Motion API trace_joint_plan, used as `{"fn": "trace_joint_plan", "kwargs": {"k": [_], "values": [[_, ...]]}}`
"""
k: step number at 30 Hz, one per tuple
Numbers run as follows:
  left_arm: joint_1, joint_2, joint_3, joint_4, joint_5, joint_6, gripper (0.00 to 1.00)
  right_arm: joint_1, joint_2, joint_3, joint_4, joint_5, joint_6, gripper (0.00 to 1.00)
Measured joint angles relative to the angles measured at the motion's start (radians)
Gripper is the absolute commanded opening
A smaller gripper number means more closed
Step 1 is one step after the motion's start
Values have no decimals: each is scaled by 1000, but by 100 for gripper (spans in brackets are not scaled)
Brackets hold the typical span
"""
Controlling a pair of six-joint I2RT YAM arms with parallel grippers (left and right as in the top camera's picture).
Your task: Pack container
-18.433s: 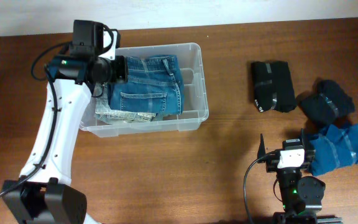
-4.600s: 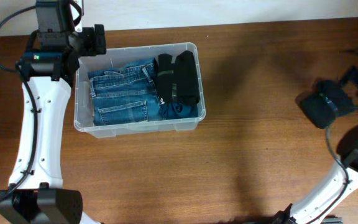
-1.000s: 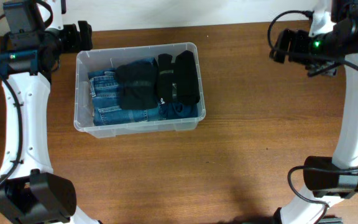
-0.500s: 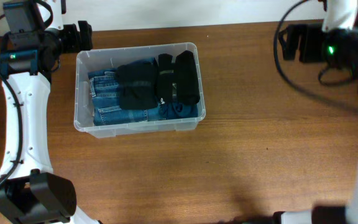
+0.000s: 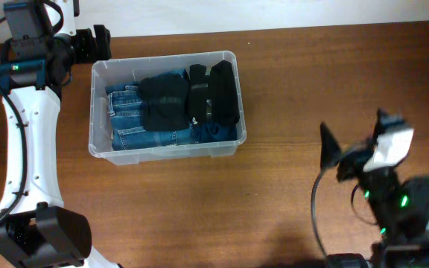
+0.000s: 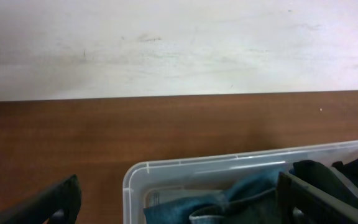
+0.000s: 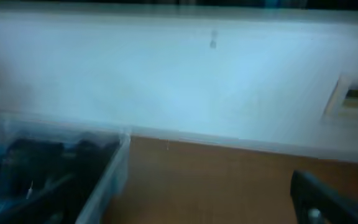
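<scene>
The clear plastic container (image 5: 226, 146) stands at the far left of the table, holding folded blue jeans (image 5: 129, 128) with black folded garments (image 5: 164, 104) on top and at its right end (image 5: 222, 91). My left gripper (image 5: 100, 43) hovers open and empty just off the container's far-left corner; that corner's rim (image 6: 166, 168) shows between the fingers in the left wrist view. My right gripper (image 5: 352, 134) is open and empty over the near right of the table, well away from the container, whose wall (image 7: 114, 168) appears blurred in the right wrist view.
A white wall (image 6: 179, 43) runs along the table's far edge, with a pale fitting (image 7: 356, 94) on it. Brown wooden tabletop (image 5: 296, 74) lies between the container and the right arm.
The right arm has swung from the far right edge down to the near right of the table, still open and empty. The left arm has risen and opened, and black garments have been added to the container.
</scene>
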Motion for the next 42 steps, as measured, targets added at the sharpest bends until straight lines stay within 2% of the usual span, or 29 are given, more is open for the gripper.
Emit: {"fn": "trace_joint_plan", "kwargs": {"k": [5, 9, 13, 25, 30, 42], "values": [[0, 0, 0, 2, -1, 0, 99, 0, -237, -308, 99, 0, -3, 99], [0, 0, 0, 2, -1, 0, 99, 0, -348, -480, 256, 0, -3, 99], [0, 0, 0, 2, -1, 0, 99, 0, -382, -579, 354, 0, -4, 99], [0, 0, 0, 2, -1, 0, 99, 0, -463, -691, 355, 39, -3, 99], [0, 0, 0, 2, -1, 0, 100, 0, -465, -696, 227, 44, -3, 99], [0, 0, 0, 2, -1, 0, 99, 0, -465, -696, 228, 53, -3, 99]]}}
